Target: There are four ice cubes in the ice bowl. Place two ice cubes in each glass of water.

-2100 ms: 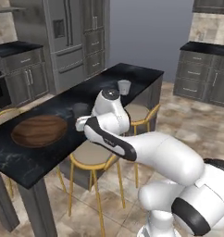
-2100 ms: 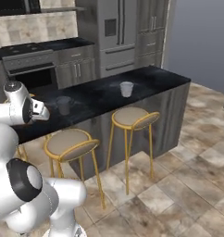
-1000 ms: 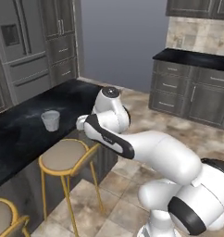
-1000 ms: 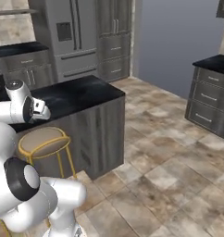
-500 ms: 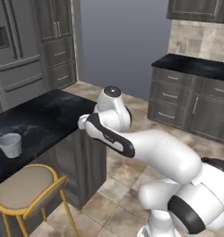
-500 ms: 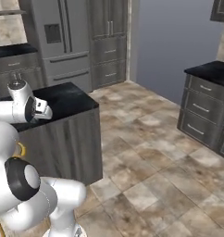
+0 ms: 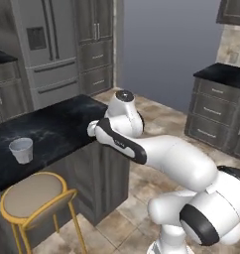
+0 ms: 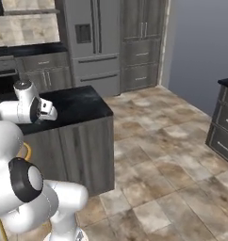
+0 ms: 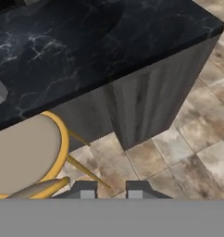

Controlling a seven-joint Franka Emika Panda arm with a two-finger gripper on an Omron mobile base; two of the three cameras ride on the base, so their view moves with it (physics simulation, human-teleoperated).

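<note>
On the black island counter (image 7: 62, 124) I see one glass of water (image 7: 22, 150) above a stool (image 7: 30, 199). My gripper (image 9: 111, 190) hangs over the floor, fingers parted, grasping nothing.

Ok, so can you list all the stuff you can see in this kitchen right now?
glass of water: one, pale grey-white, on the island's black top nearer its right end in the left base view.
island: one, black marbled top on dark grey wood sides, in front of the robot.
stool: one, tan round seat with yellow metal frame, tucked against the island below the glass.
fridge: one, grey steel, against the back wall.
cabinets: dark grey with black top, along the right wall.
floor: beige and brown stone tiles.
arm: one, white, reaching over the island corner.
hand: one, dark fingers slightly apart, holding nothing, above the floor by the stool.
</note>
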